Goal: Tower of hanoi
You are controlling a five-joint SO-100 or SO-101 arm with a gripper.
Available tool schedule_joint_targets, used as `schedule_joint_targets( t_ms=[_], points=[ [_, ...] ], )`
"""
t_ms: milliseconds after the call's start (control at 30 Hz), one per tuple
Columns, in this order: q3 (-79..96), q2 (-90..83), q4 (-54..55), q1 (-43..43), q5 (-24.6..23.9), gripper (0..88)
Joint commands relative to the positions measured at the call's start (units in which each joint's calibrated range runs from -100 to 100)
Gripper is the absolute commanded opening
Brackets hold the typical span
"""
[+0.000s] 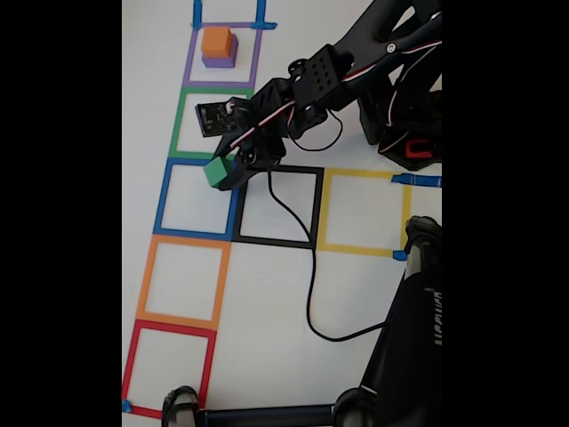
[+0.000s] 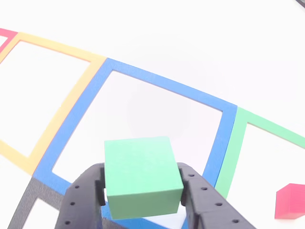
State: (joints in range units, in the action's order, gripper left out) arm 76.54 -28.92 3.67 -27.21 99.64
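My gripper [image 1: 224, 174] is shut on the green cube [image 1: 218, 171], holding it over the upper right corner of the blue tape square [image 1: 169, 197] in the fixed view. In the other view the green cube [image 2: 142, 177] sits clamped between the two black fingers [image 2: 81, 200] of the gripper [image 2: 143, 191], above the blue square's near edge [image 2: 71, 143]. The orange cube [image 1: 218, 41] rests on the purple cube [image 1: 219, 61] inside the purple tape square at the top. The red cube [image 2: 290, 201] lies inside the green tape square at the right edge of the other view.
Tape squares run in a column: purple [image 1: 188, 67], green [image 1: 179, 124], blue, orange [image 1: 147, 276], red [image 1: 132, 365]; black [image 1: 316, 209] and yellow [image 1: 363, 174] squares lie to the right. A black cable [image 1: 310, 294] trails across the table. A black stand [image 1: 416, 294] fills the lower right.
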Motion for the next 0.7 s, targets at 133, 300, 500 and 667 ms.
schedule_joint_targets(
  t_ms=[133, 300, 500, 667],
  points=[
    [-0.9, 17.1, 24.4, 0.4, 0.4, 3.6],
    [-1.6, 26.5, 34.8, 0.9, 0.4, 3.6],
    [-4.4, 36.1, 43.2, 1.3, 0.4, 3.5],
    [-8.0, 41.7, 45.8, 1.4, 0.4, 3.6]
  ],
)
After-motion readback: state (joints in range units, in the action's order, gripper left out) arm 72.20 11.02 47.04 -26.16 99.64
